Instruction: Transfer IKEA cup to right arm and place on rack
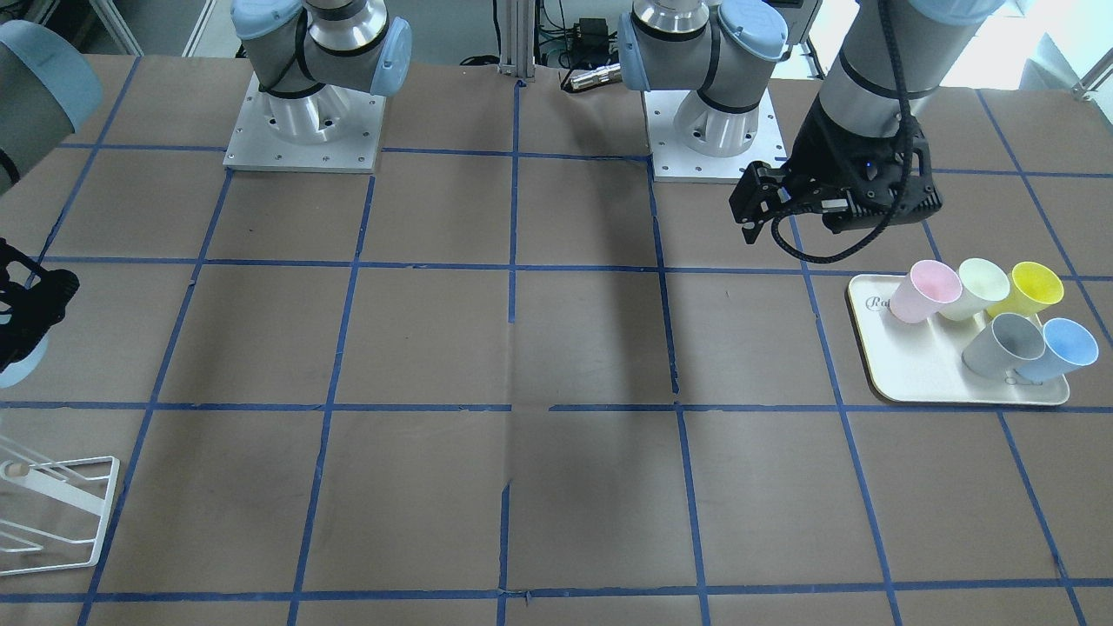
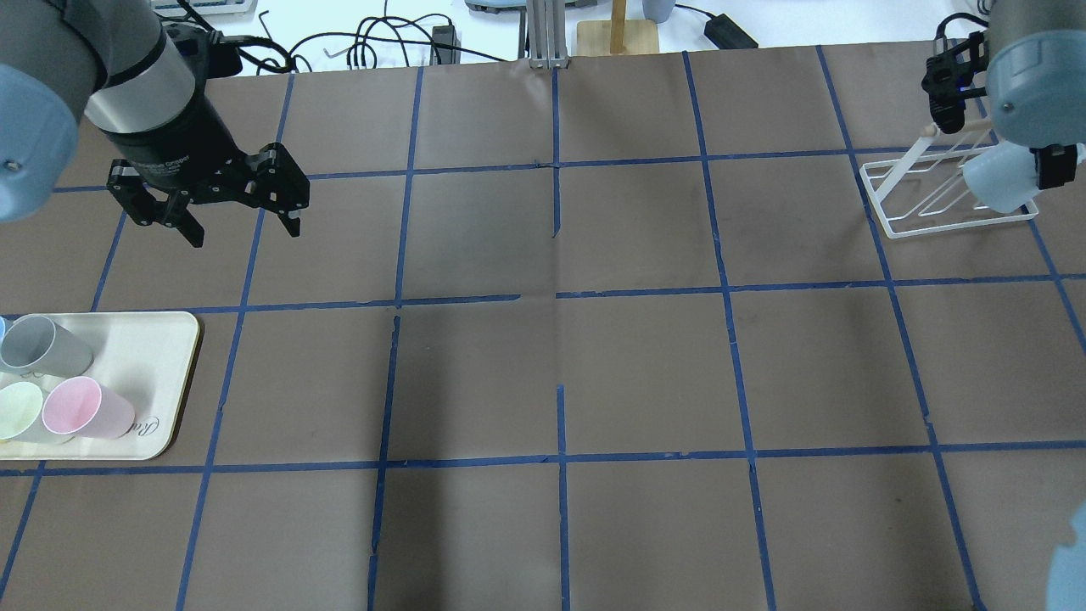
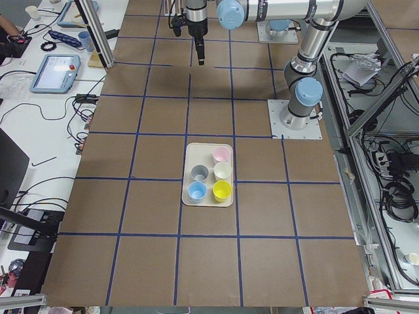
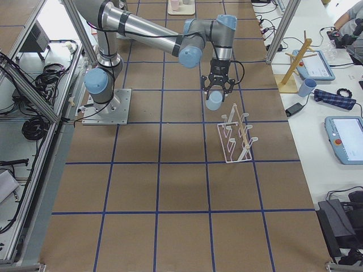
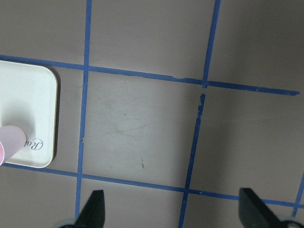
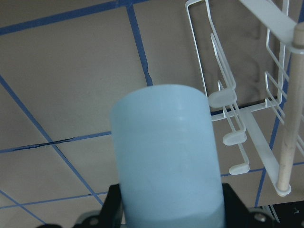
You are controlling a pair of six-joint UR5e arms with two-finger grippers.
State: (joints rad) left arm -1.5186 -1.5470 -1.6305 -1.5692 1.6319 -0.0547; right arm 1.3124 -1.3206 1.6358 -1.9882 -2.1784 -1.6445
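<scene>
Your right gripper [image 4: 218, 94] is pinching the IKEA cup [image 6: 168, 156] just beside the rack [image 6: 259, 108]. In the wrist view the white rods sit at the cup's two o'clock and the wooden peg [image 6: 290, 109] at three. Your left gripper [image 2: 244, 227] hangs spread wide, holding nothing. Overhead, at its seven o'clock, the cream tray [image 2: 161, 373] carries a pink cup [image 2: 85, 409] and a grey cup [image 2: 42, 344].

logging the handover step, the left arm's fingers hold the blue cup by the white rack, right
No, wrong arm: the right arm's fingers hold the blue cup by the white rack, as the right wrist view shows. The left arm's fingers are open and empty.
</scene>
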